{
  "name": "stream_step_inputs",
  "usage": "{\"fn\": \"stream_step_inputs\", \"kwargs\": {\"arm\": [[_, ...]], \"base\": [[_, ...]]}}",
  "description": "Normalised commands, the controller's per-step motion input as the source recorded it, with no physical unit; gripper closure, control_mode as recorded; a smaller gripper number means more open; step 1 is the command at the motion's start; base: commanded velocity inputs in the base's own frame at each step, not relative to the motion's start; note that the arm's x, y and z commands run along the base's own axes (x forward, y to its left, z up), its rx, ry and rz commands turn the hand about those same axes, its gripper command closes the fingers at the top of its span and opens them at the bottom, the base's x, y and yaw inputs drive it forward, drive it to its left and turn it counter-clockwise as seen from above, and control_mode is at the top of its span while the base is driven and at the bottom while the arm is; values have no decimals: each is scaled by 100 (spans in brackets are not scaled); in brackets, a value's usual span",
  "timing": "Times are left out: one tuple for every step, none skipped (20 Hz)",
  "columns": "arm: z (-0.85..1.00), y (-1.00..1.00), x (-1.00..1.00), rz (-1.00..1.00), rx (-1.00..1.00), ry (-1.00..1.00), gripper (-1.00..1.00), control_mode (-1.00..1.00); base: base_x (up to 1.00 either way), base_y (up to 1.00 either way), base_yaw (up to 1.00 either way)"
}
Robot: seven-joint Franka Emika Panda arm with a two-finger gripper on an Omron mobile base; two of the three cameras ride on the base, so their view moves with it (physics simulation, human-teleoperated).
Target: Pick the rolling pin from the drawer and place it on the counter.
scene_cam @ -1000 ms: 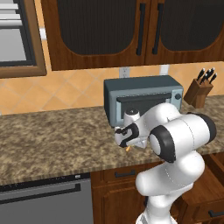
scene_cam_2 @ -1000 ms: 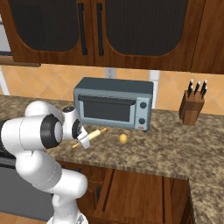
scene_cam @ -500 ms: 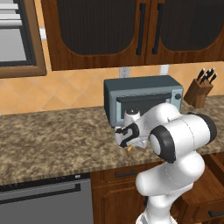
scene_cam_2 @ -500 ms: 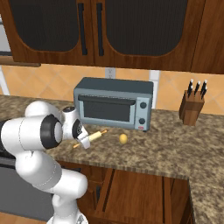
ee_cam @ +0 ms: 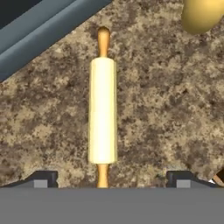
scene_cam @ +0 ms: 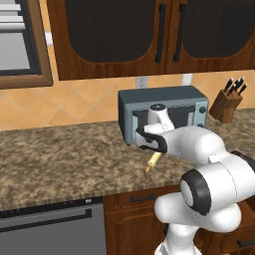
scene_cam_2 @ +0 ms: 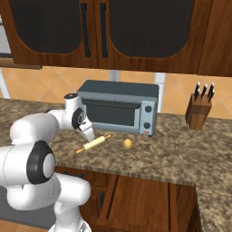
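Spread wide, the gripper (ee_cam: 109, 179) is hovering over the pin (ee_cam: 103, 109), its two dark fingertips (ee_cam: 43, 178) standing well apart on either side of the near handle and touching nothing. From the right base view the gripper (scene_cam_2: 87, 134) is hanging just above the pin's (scene_cam_2: 94, 143) end nearer the arm.

The pin is lying flat on the counter (scene_cam_2: 163, 154), just in front of the oven (scene_cam_2: 118, 107). It is a smooth, pale yellow wooden cylinder with narrower, darker tan handles at each end; in the left base view it (scene_cam: 154, 161) is peeking out below the hand.

The counter (ee_cam: 175, 109) is speckled stone in brown, beige and grey, with a thick rounded front edge. The oven is a boxy grey metal case with a dark glass door. A small round yellow fruit (scene_cam_2: 128, 143) is sitting on the counter just right of the pin, apart from it. No writing is readable anywhere.
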Motion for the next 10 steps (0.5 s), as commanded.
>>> {"fn": "stream_step_inputs", "kwargs": {"arm": [[100,-2,-43,4,0,0,-100,-100],[100,0,-38,7,0,0,-100,-100],[100,0,-36,9,0,0,-100,-100],[100,10,-25,14,0,0,-100,-100],[91,26,-23,19,-2,0,-100,-100],[87,43,-14,23,-3,0,-100,-100],[85,60,-11,24,-5,0,-100,-100],[71,75,-19,26,-8,0,-100,-100],[61,85,-29,28,-10,0,-100,-100],[59,85,-35,29,-11,0,-100,-100]], "base": [[0,0,0],[0,0,0],[0,0,0],[0,0,0],[0,0,0],[0,0,0],[0,0,0],[0,0,0],[0,0,0],[0,0,0]]}}
